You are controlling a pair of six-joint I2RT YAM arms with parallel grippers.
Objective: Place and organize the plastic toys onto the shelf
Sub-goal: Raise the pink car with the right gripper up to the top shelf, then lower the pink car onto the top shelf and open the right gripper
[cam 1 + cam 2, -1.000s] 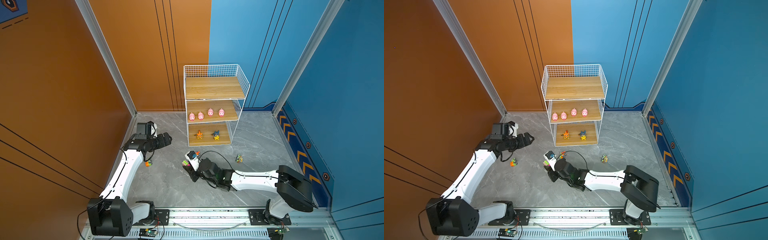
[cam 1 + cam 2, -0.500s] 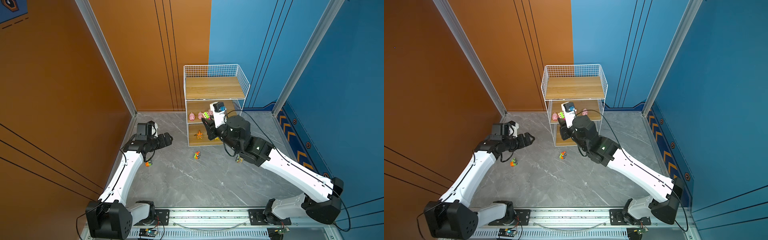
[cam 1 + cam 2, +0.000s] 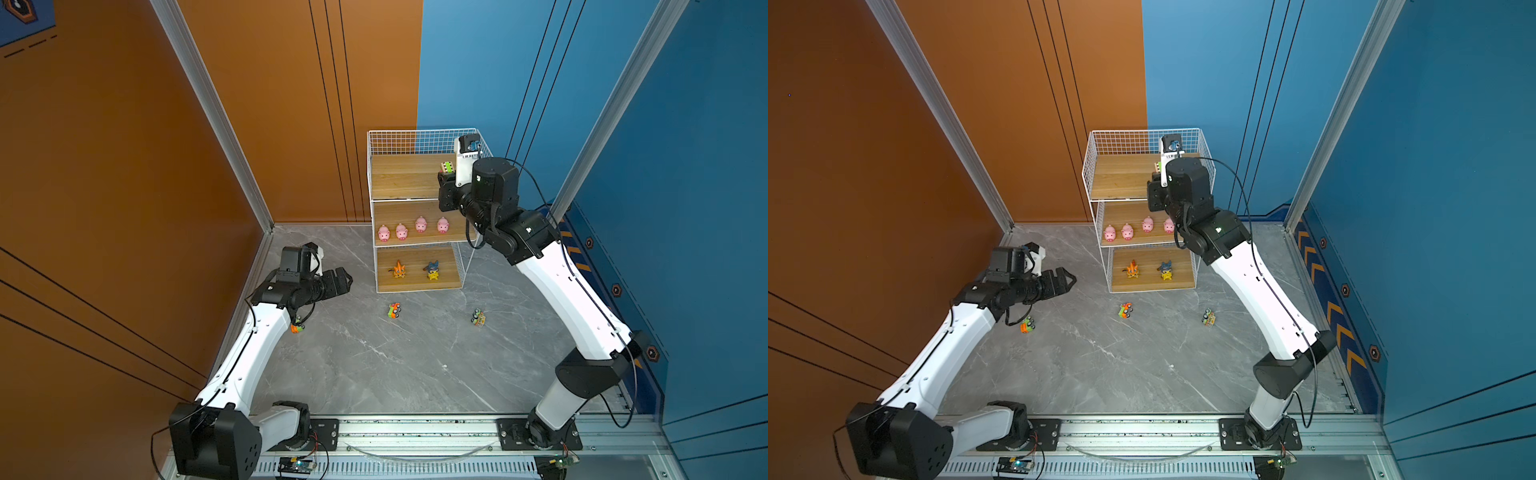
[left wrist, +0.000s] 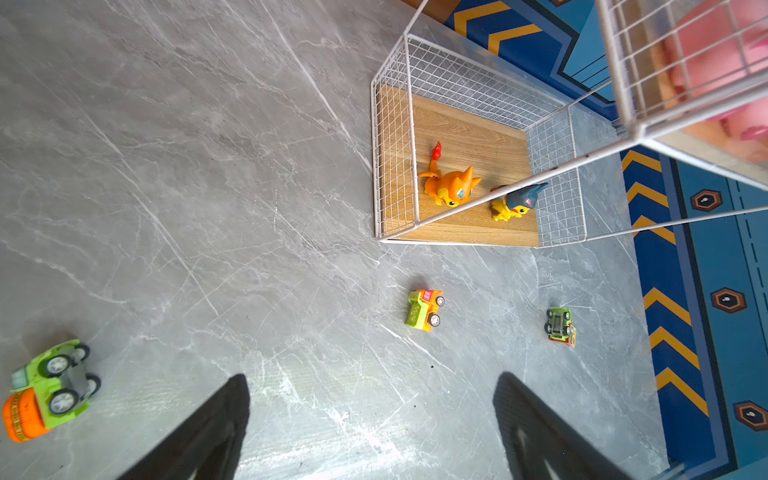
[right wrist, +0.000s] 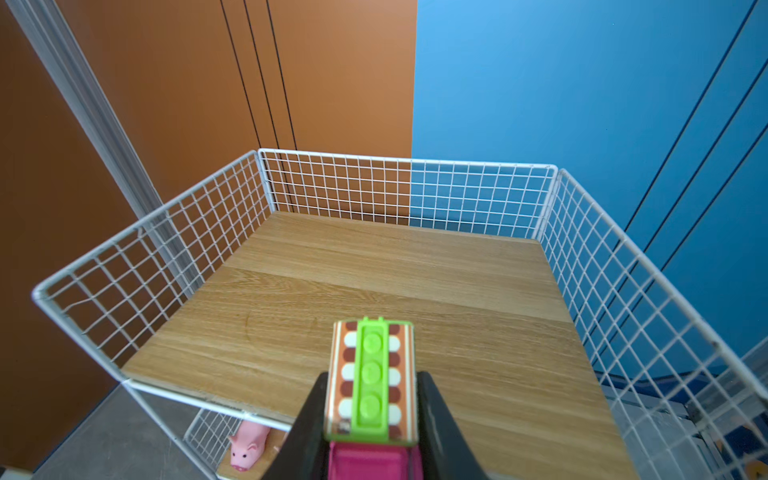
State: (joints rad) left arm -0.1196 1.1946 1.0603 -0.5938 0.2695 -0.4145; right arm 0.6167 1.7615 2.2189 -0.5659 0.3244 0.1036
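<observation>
The right pincer (image 5: 372,386) is clamped on a green-and-pink car (image 5: 368,353) above the near right of the shelf's (image 3: 415,178) top board. The left pincer (image 4: 372,378) hangs wide open and empty at the left. Four pigs (image 3: 401,231) line the middle tier, and three cars (image 3: 395,310) lie on the worktop (image 3: 374,365).

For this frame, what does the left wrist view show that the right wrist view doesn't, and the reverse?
Left wrist only: the open left hand above the floor, three loose cars, and the bottom board with the orange figure and the blue-and-yellow figure.
Right wrist only: the right hand shut on a green-topped car at the bare top board.
Both: the shelf and its white wire, and a pink pig, which is only a pink blur in the left wrist view.
</observation>
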